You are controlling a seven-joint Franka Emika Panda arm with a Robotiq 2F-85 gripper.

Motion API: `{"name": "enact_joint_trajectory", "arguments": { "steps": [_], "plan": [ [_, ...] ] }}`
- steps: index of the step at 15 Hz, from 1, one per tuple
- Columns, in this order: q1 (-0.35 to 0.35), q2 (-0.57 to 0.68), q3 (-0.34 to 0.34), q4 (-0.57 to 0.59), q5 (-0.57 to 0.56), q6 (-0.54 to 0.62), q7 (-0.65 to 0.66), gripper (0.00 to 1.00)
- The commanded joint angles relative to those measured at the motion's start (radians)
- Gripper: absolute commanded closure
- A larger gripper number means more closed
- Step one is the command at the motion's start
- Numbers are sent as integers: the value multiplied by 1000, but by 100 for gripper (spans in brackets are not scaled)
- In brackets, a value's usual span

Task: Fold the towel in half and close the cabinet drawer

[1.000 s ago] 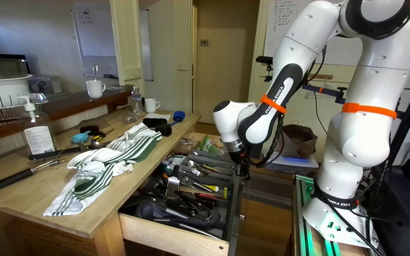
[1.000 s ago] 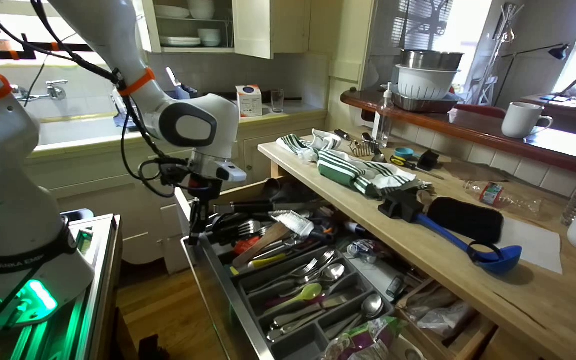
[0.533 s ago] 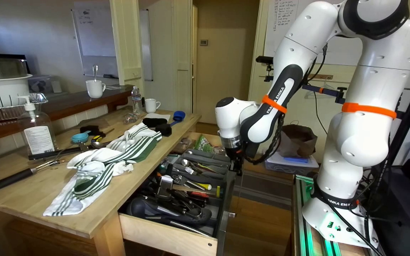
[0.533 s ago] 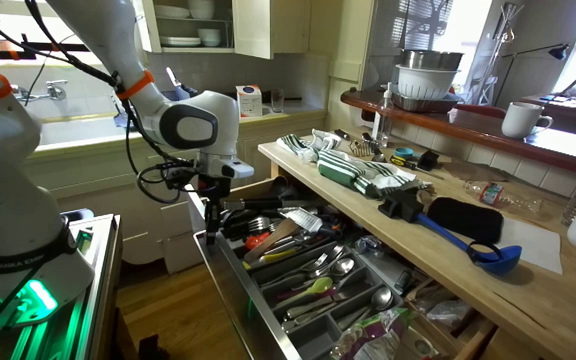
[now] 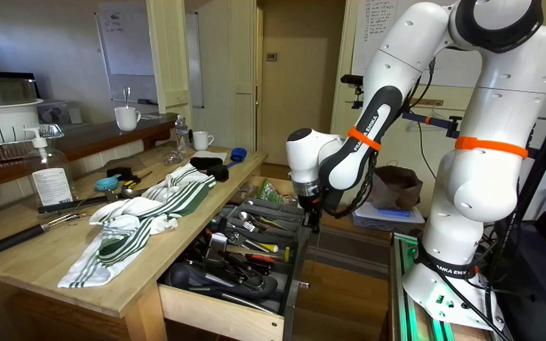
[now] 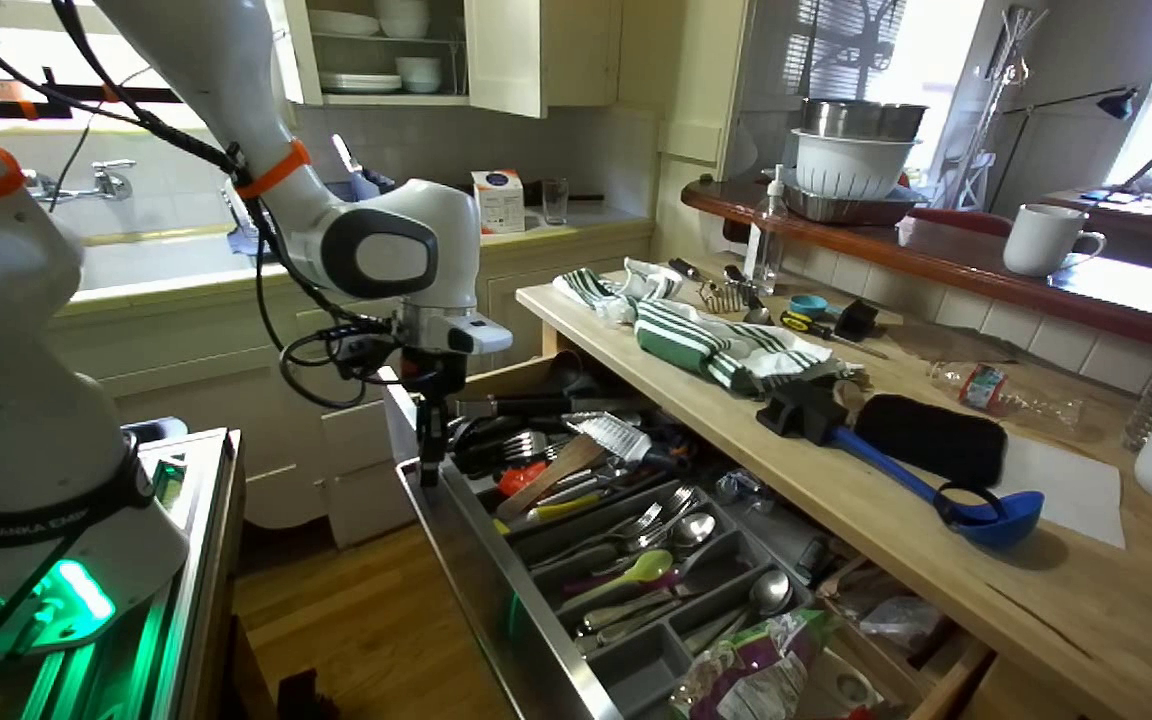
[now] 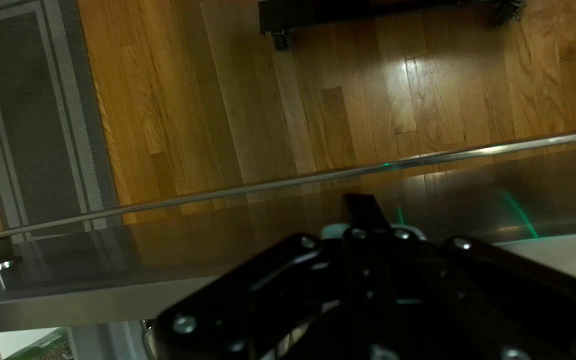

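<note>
— Where's the towel [image 5: 146,221]?
— Rumpled on the counter [image 5: 67,247], along its drawer-side edge, one end close to a corner.
— And the drawer [image 5: 221,310]?
— Partly out, below that edge.
— Gripper [image 6: 429,474]?
— Clenched, fingers [image 7: 365,211] together, tips down at the drawer's front rim; whether touching, I can't tell.

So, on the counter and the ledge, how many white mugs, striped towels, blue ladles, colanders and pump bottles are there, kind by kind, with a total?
White mugs: 2, one on the ledge and one on the counter
Striped towel: 1
Blue ladle: 1
Colander: 1
Pump bottle: 1
Total: 6
</note>
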Motion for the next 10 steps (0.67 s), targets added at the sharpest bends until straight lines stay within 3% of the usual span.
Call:
{"name": "enact_joint_trajectory", "arguments": {
  "steps": [1, 5, 10],
  "plan": [
    [-9, 54, -5, 35, -30, 40, 28, 100],
    [-5, 106, -14, 74, -42, 72, 26, 100],
    [-1, 141, -37, 122, -210, 178, 158, 100]
  ]
}}
